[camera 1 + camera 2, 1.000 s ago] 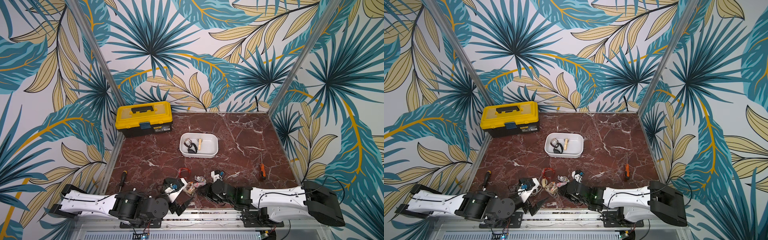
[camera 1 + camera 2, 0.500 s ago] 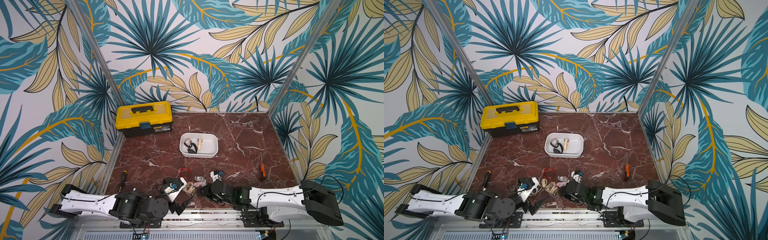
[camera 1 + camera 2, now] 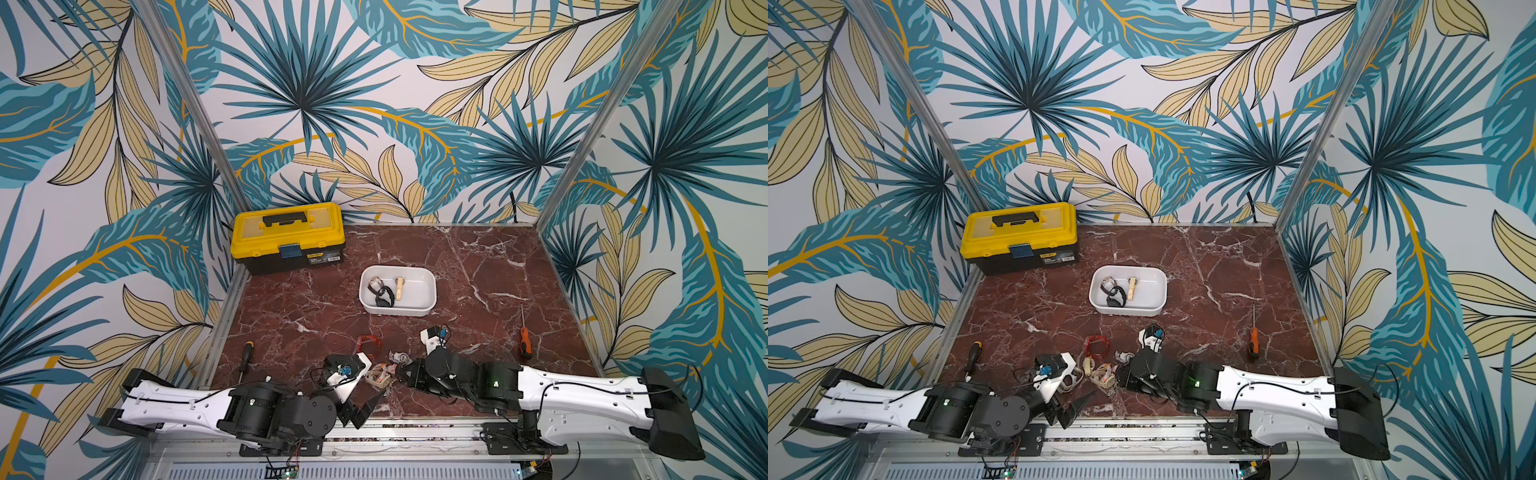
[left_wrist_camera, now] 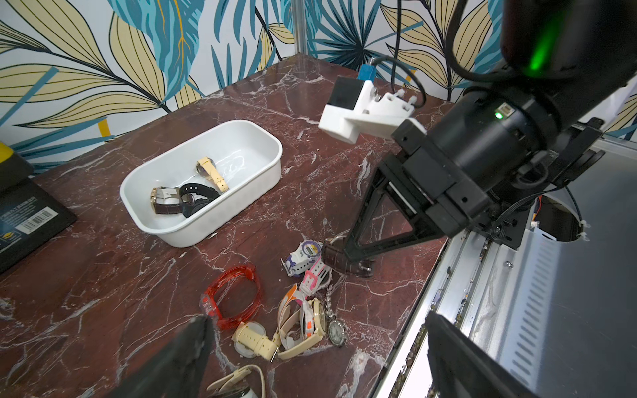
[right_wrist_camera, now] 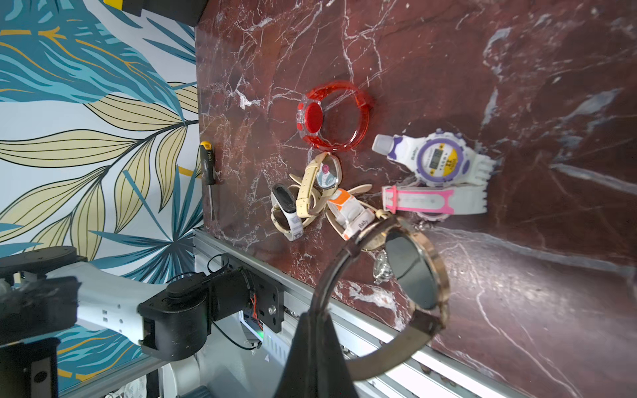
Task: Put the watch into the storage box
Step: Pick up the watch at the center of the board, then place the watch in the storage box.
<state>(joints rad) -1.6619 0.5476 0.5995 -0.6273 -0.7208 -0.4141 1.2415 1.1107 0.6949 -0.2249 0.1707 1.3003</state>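
While the left gripper (image 4: 317,318) hangs with its jaws spread wide above the near table edge, the right gripper (image 4: 351,253) has closed since a second ago. It now pinches the brown strap of the round, rose-gold-cased watch (image 5: 410,272), and its arm has lifted it a little. That watch hangs above the front of the red-brown marble table (image 3: 478,266), just beside the heap of loose watches (image 5: 310,196). It is well apart from the shallow white plastic storage box (image 3: 399,309), which holds three other watches (image 4: 186,200).

Both arms stretch low, reaching inward toward each other. The left gripper (image 4: 319,320) gapes wide; the right gripper (image 4: 355,256) pinches the watch (image 5: 412,272) strap, tips down.
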